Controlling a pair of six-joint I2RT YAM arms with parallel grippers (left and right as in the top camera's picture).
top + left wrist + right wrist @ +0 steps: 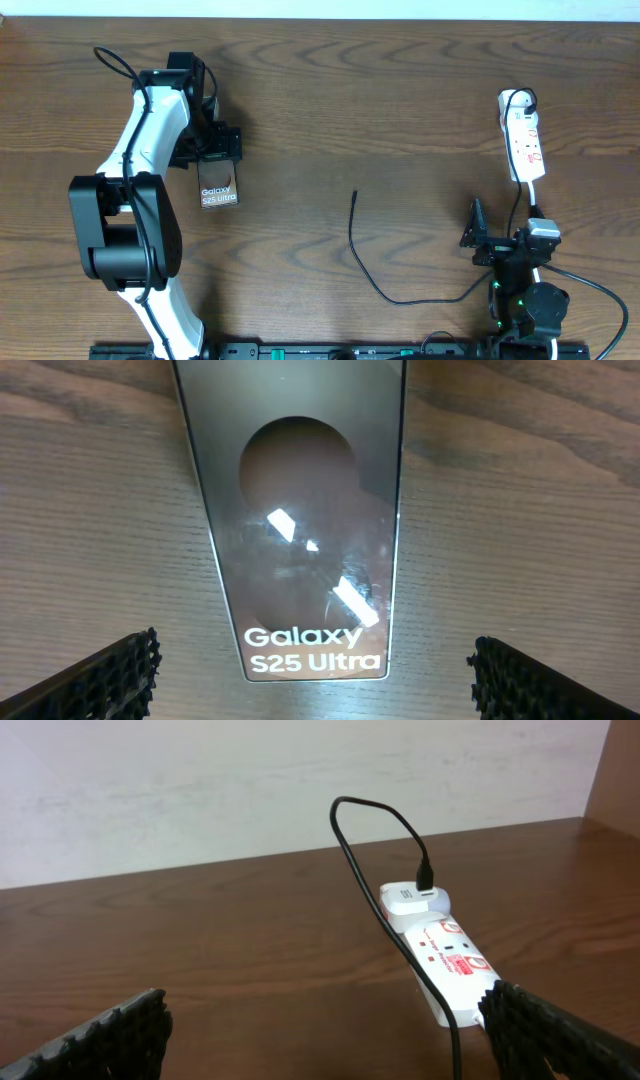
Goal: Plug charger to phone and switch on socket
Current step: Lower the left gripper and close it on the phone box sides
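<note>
Opening stage of the charging task. The phone [219, 188] lies flat on the left half of the surface [320, 90], about midway between the far and near edges, with its lettered face up. The left hand [315, 665] is placed over it with its fingers spread wide, one on each side of the lettered end. Nothing is gripped, and the fingers do not touch the surface.

The charger [352, 220] has its free connector tip near the centre of the surface, well apart from the phone. The cable loops toward the near edge and then runs to the socket [523, 140], which lies beside the right edge toward the far corner. There the cable's other end sits in a white adapter [412, 902] on the strip. The right hand [325, 1020] is also spread open and empty, near the near-right corner and facing the socket.

Judged step: securing the phone — connection and switching are not yet done.

- **Next move:** the left fingers would close on the phone's long edges.
- **After that:** a hand must take the cable just behind its tip and align it squarely with the port.
- **Risk:** the thin tip is easily skewed.
- **Switch:** its state cannot be read here.
</note>
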